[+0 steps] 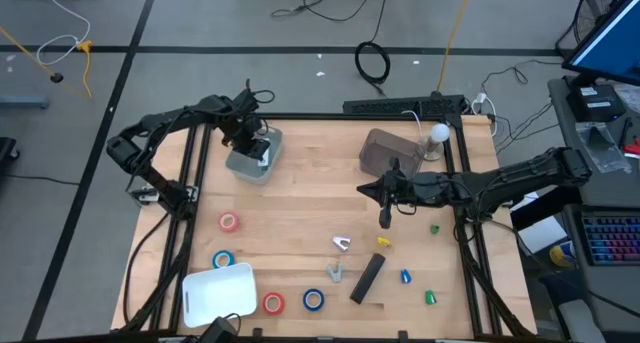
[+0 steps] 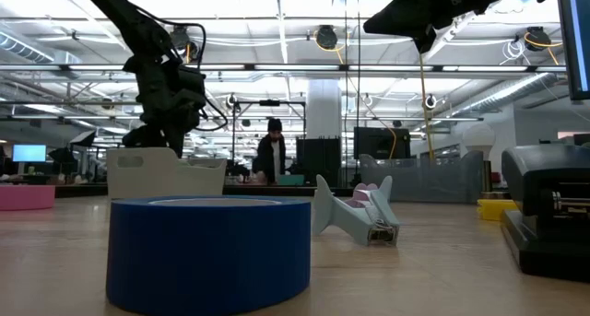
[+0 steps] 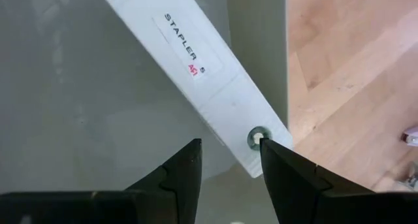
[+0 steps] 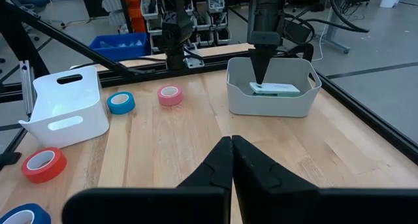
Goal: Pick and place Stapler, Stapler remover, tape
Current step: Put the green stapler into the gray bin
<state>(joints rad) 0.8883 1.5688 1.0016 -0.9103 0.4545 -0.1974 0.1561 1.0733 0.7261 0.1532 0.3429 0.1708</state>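
A white stapler [image 3: 196, 61] labelled "STAPLER" is raised above the floor of the grey bin [image 1: 255, 155] at the far left. My left gripper [image 3: 230, 145] points down into that bin, open, over the stapler's near end. My right gripper [image 4: 230, 140] hovers shut above the table's middle [image 1: 362, 190], holding nothing. On the table lie a black stapler [image 1: 367, 278], two staple removers [image 1: 342, 243] [image 1: 335, 272], a pink tape roll [image 1: 229, 221], a red one [image 1: 273, 303] and two blue ones [image 1: 222, 259] [image 1: 313, 300]. My left gripper has one fingertip [image 3: 271, 152] at the white stapler's end by its rivet [image 3: 255, 138]; I cannot tell whether it touches. The other fingertip [image 3: 192, 152] stands clear of the stapler, which is slanted between them above the bin floor.
A white bin [image 1: 218, 291] stands at the near left, a brown bin [image 1: 385, 148] at the far middle. Small yellow, green and blue bits [image 1: 405, 276] lie at the near right. Bare wood stretches between the two arms.
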